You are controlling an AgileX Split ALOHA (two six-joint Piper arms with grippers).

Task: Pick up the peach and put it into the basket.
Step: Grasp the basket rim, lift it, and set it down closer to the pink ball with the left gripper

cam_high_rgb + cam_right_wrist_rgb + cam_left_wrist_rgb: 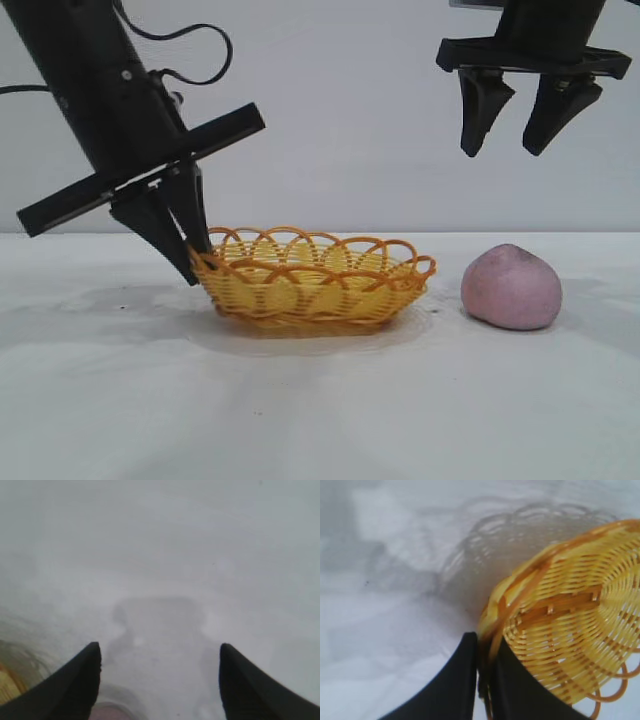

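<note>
Peach (pixel 511 287), a dull pink-mauve rounded lump with matte skin, sits on the white worktop (pixel 320 410) at three o'clock from the shallow oval wicker basket (pixel 315 280) of yellow weave with an orange looped rim, near it but apart. The left gripper (pixel 195 258), tilted down at the basket's nine o'clock end, has its black jaws closed on the rim there; the wrist view shows the rim pinched between them. The right gripper (pixel 508 145) hangs high at the peach's twelve o'clock, jaws spread wide, holding nothing.
</note>
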